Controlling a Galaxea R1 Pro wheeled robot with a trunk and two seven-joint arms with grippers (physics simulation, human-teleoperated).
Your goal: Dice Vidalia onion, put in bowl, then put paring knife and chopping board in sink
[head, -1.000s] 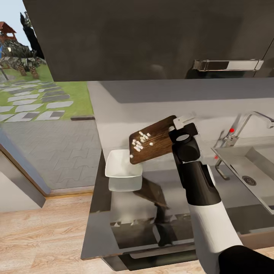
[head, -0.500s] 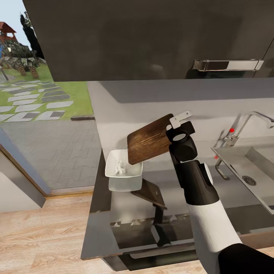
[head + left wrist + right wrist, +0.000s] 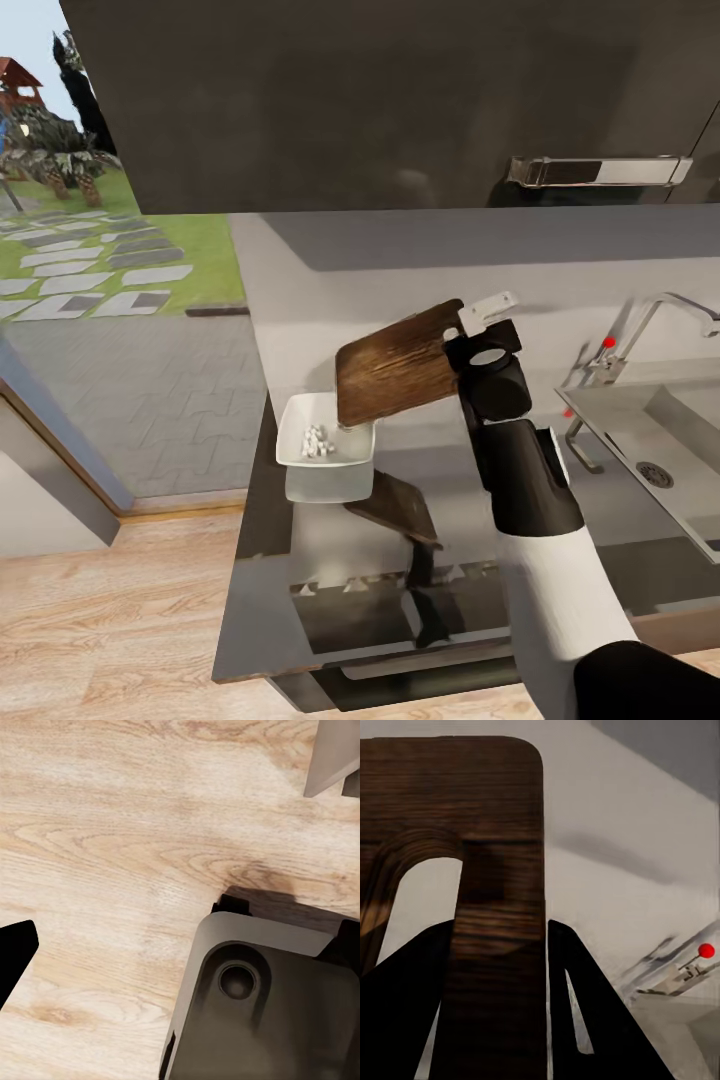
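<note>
Chopping board [image 3: 393, 368], bare, gripped at its slot end by right gripper [image 3: 478, 330], tilted above white bowl [image 3: 322, 447] to shed diced onion [image 3: 317, 440]; left gripper's state indeterminable.

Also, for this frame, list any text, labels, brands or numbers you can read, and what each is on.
None: no words, brands or numbers are readable. The chopping board, bowl, sink and cabinet fronts carry no lettering. The faucet's red tip is a plain marker.
</note>
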